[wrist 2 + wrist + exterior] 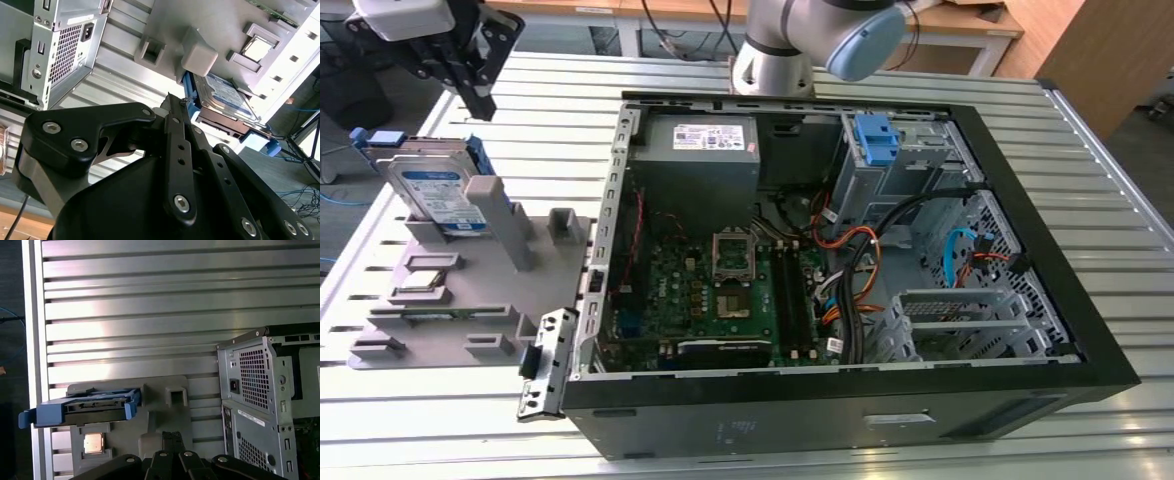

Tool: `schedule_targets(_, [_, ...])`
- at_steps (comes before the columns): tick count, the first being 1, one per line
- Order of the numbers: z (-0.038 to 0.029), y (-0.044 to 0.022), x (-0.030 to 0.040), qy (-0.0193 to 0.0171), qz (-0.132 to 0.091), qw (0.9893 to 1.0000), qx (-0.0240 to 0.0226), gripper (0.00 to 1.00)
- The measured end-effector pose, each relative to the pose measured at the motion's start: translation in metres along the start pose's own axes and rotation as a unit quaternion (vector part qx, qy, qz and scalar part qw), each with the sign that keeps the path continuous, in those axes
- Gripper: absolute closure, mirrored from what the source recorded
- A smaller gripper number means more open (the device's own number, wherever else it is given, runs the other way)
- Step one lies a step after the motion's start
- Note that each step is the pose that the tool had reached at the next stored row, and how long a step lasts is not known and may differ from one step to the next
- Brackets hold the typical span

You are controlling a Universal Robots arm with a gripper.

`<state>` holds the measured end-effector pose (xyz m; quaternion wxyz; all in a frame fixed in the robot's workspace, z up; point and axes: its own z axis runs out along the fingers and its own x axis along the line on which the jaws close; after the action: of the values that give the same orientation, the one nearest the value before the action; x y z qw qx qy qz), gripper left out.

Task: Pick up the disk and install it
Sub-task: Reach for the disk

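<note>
Currently my gripper [482,106] hangs above the flat silver hard disk in its bright blue plastic carrier [443,193], apart from it, fingers drawn together and holding nothing. The disk stands on edge in the grey plastic fixture [467,300], beside the open black computer case [1067,330]. For this approach I'd spread the fingers early, square them across the thin faces and descend straight, clear of the grey post [496,215].

You see disk [438,195] upright in fixture [440,335] on table [454,440], at exterior view's left of computer case [854,420]. Your gripper [480,108] hangs above disk, apart. Power supply [698,150] sits inside case.
</note>
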<state>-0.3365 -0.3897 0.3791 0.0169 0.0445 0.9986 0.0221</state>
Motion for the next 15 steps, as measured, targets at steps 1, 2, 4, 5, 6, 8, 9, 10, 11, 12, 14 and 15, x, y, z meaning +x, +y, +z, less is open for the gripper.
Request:
schedule_targets(1, [0.0001,-0.0001,0.0013,0.0000,0.000,1.0000,0.0000,0.89])
schedule_targets(2, [0.0002,-0.0001,0.0027,0.0000,0.000,1.0000,0.0000,0.89])
schedule_targets(4, [0.0004,-0.0002,0.0055,0.0000,0.000,1.0000,0.0000,0.89])
schedule_targets(5, [0.0005,-0.0003,0.0069,0.0000,0.000,1.0000,0.0000,0.89])
schedule_targets(6, [0.0006,-0.0004,0.0083,0.0000,0.000,1.0000,0.0000,0.89])
schedule_targets(8, [0.0010,-0.0006,0.0112,0.0000,0.000,1.0000,0.0000,0.89])
schedule_targets(9, [0.0012,-0.0007,0.0127,0.0000,0.000,1.0000,0.0000,0.89])
schedule_targets(10, [0.0014,-0.0008,0.0143,0.0000,0.000,1.0000,0.0000,0.89])
schedule_targets(11, [0.0016,-0.0009,0.0160,0.0000,0.000,1.0000,0.0000,0.89])
schedule_targets(12, [0.0018,-0.0011,0.0178,0.0000,0.000,1.0000,0.0000,0.89])
schedule_targets(14, [0.0022,-0.0014,0.0217,0.0000,0.000,1.0000,0.0000,0.89])
schedule_targets(15, [0.0025,-0.0015,0.0238,0.0000,0.000,1.0000,0.0000,0.89])
